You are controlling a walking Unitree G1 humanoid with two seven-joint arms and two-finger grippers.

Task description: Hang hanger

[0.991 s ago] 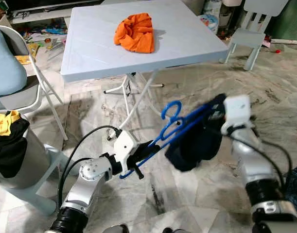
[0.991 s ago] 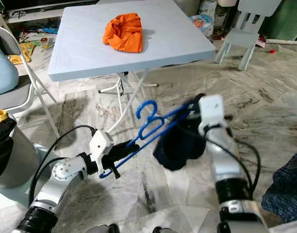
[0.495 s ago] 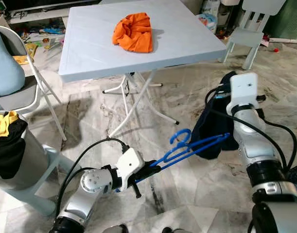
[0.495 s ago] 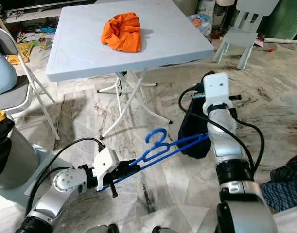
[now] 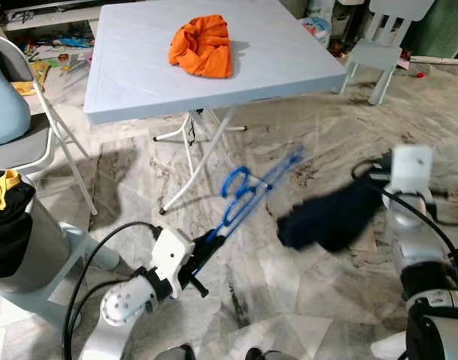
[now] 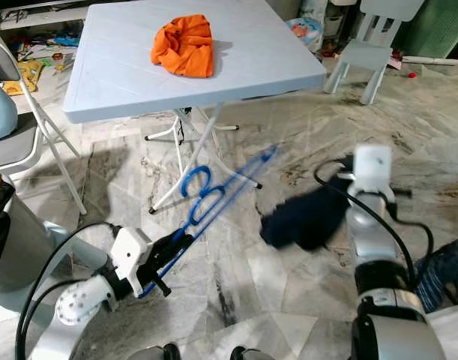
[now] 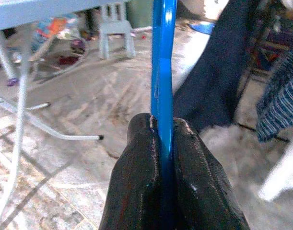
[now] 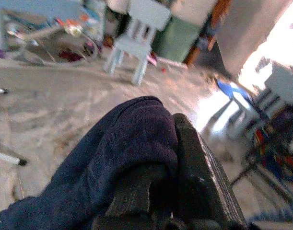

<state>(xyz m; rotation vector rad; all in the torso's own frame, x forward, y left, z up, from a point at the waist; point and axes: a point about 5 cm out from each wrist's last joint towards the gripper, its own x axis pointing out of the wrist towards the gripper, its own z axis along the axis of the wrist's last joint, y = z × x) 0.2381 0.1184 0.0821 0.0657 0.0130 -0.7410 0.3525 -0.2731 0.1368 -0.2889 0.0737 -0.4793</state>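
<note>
1. Left gripper [image 7: 161,143] sits low over the marble floor [image 5: 303,277], on the robot's side of the table [image 5: 139,82]; its two black fingers [image 7: 136,163] are pressed tight against the blue hanger [image 5: 247,199], one on each side of the bar.
2. From that grip, the hanger runs up and away toward the table's white legs [image 5: 206,157], with its hook end just short of them. It is blurred at the far end.
3. Right gripper [image 8: 165,163] is off to the right of the table, well apart from the left one, and clamps a dark navy cloth [image 5: 330,221].
4. In the right wrist view the cloth bunches over one black finger [image 8: 199,167] and drapes down past it.
5. In the head views the cloth hangs free above the floor, to the right of the hanger and apart from it.
6. On the table lies a crumpled orange cloth [image 5: 202,45], near the far edge.
7. Left of the table stands a folding chair [image 5: 41,135] with a pale blue cushion [image 5: 4,105].
8. Nearer the robot than the chair, a grey bin [image 5: 22,255] holds black and yellow clothes [image 5: 7,202].
9. Beyond the table's right corner stands a small pale chair [image 5: 382,45].
</note>
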